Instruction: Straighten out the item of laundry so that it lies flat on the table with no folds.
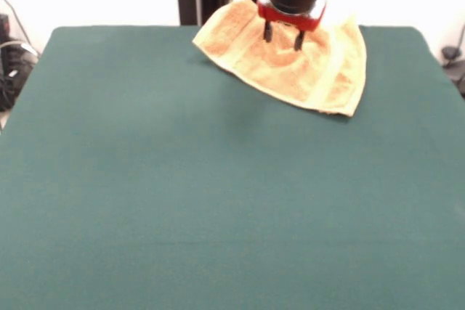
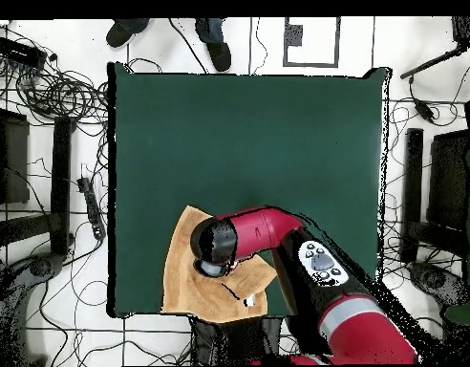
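Note:
The item of laundry is an orange-tan terry towel lying at the far edge of the dark green table, right of centre in the front view. It lies skewed, with a woven band near its right edge. My gripper hangs just above the towel's upper middle with its two dark fingers apart and nothing between them. In the overhead view the towel lies at the table's bottom edge, left of centre. The arm's wrist covers part of it, and a small white tag shows near its lower right.
Cables and black stands lie on the floor around the table in the overhead view. A person's shoes show beyond the table's top edge. The towel's one side reaches or slightly overhangs the table edge nearest the robot base.

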Motion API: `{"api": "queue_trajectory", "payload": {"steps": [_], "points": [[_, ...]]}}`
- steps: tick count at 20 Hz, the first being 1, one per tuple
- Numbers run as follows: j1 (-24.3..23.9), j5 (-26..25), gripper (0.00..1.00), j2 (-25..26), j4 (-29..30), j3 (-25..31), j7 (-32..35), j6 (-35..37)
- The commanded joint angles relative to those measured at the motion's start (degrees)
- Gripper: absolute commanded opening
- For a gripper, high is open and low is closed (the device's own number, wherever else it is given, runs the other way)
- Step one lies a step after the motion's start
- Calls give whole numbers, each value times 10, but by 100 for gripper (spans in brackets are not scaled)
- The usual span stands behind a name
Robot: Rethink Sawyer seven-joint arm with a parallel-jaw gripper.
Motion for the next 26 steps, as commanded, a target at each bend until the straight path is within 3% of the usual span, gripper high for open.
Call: {"api": "queue_trajectory", "payload": {"steps": [1, 8, 14, 22, 26], "points": [[13, -36, 100, 28, 3, -4, -9, -71], [28, -51, 100, 65, 2, -27, 31, -130], [58, -26, 100, 109, 18, -64, 89, -179], [109, -11, 100, 233, -46, -122, 125, -313], [113, -7, 100, 229, -60, -130, 87, -312]]}}
